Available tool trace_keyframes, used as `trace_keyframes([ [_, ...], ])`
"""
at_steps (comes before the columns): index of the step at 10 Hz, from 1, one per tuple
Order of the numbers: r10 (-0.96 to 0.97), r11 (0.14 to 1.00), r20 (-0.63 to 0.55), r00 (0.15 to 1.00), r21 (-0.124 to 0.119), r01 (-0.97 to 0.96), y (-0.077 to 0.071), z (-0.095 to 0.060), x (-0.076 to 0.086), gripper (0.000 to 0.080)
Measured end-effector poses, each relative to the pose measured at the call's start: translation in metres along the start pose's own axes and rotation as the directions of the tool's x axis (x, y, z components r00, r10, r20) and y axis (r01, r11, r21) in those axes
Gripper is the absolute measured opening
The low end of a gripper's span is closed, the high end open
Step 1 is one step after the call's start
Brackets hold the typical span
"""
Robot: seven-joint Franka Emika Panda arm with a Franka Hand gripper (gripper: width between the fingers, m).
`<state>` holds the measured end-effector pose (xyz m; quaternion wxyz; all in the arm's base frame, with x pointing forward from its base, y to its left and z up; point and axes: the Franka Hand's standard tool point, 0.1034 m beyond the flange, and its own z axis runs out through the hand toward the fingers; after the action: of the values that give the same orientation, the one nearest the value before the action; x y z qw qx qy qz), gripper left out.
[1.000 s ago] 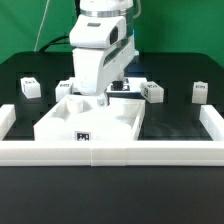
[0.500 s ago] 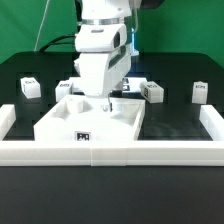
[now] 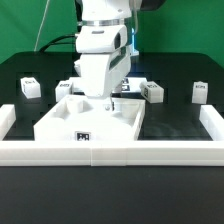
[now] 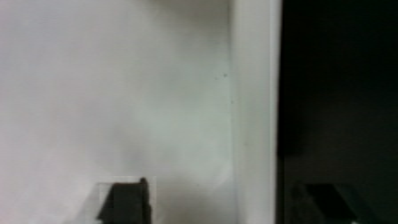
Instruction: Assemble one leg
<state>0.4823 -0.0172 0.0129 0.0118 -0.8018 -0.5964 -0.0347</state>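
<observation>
Four legs are counted in the exterior view, all set on the black table (image 3: 170,115) behind the big white body (image 3: 60,122): a far-left leg (image 3: 30,88), an inner-left leg (image 3: 65,88), an inner-right leg (image 3: 152,91) and a far-right leg (image 3: 200,92), sides as that view shows them. None is held and none is fitted to the body yet

The gripper (image 3: 106,100) is lowered over the back edge of the white body, roughly between the two inner legs. In the wrist view the gripper (image 4: 222,200) is seen with its two fingertips (image 4: 125,203) spread wide. Nothing is pinched: only the body's white surface and its edge against the dark table are framed between them

So the relation that matters: no leg lies under the gripper, they're all off to the sides in one row. The inner-left leg is judged nearest, just beside the arm, with the inner-right one a bit further off. A wide, flat tagged piece (image 3: 123,90) is glimpsed behind the gripper, on both sides of the arm, but it's mostly hidden, so what it is can't be told

The long axis of the legs can't be read at this size, so finger alignment would have to be sorted once one is brought into the wrist view
</observation>
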Motion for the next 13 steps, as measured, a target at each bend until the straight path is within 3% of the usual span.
trace_keyframes([
  [2, 0.000, 1.000, 0.000, 1.000, 0.001, 0.000, 0.000, 0.000, 0.000, 0.0146],
  [3, 0.000, 1.000, 0.000, 1.000, 0.001, 0.000, 0.000, 0.000, 0.000, 0.0146],
  [4, 0.001, 1.000, 0.000, 1.000, 0.001, -0.001, 0.000, 0.000, 0.000, 0.0058],
  [9, 0.001, 1.000, 0.000, 1.000, 0.001, -0.001, -0.001, 0.000, 0.000, 0.0058],
  [10, -0.007, 1.000, 0.002, 1.000, 0.006, 0.007, -0.001, 0.000, 0.000, 0.0058],
  [11, -0.051, 0.998, 0.013, 0.999, 0.033, 0.051, 0.001, 0.000, 0.002, 0.0058],
  [13, -0.133, 0.990, 0.020, 0.991, 0.039, 0.132, 0.004, 0.001, 0.018, 0.0058],
])
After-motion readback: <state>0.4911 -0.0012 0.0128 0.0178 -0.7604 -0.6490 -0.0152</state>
